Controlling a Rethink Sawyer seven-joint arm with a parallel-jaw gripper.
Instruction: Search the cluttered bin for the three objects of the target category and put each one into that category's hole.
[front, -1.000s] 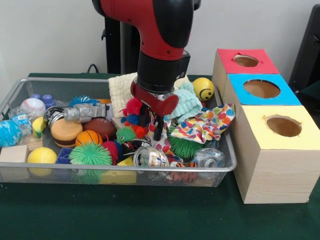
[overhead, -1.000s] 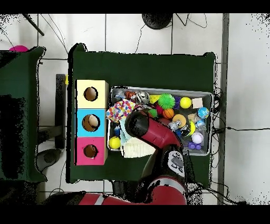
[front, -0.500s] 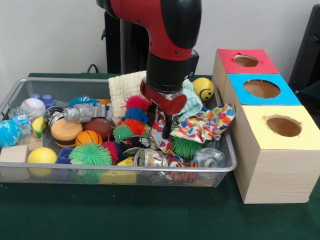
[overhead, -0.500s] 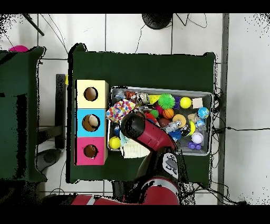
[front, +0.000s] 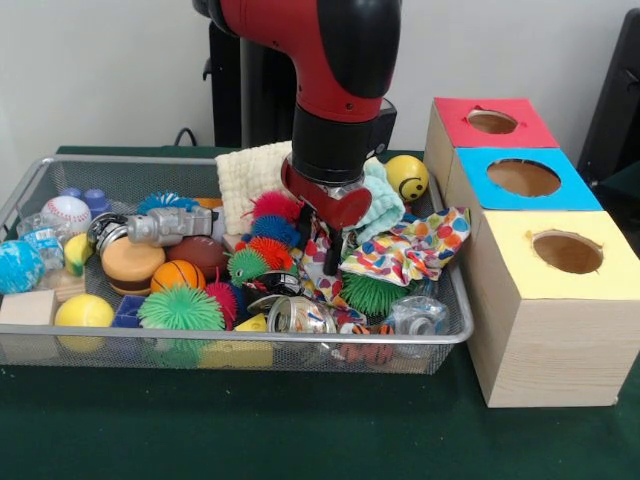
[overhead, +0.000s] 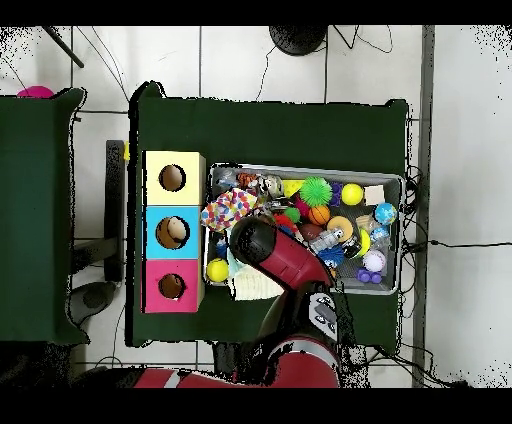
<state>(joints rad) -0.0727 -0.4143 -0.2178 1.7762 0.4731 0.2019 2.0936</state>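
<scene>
My gripper (front: 319, 252) hangs over the half of the wire bin (front: 250, 336) nearer the boxes, just above the clutter. Its black fingers (front: 331, 259) are open at a small patterned cloth (front: 320, 282) that trails down between them into the pile. Toward the boxes a polka-dot cloth (front: 410, 250) is draped over the bin's end. A mint knit cloth (front: 380, 208) and a cream towel (front: 243, 176) lie behind the arm. In the overhead view the red arm (overhead: 262, 245) hides the gripper. Three boxes with holes stand beside the bin: red (front: 455, 125), blue (front: 575, 195) and yellow (front: 545, 340).
The bin is packed with spiky rubber balls (front: 180, 308), a small basketball (front: 177, 273), a brown football (front: 206, 256), a baseball (front: 66, 212), a yellow smiley ball (front: 406, 177), a crushed can (front: 300, 315) and a wooden block (front: 27, 307). The boxes stand close to the bin's end.
The gripper has shifted toward the boxes. Over the last half second it barely moved.
</scene>
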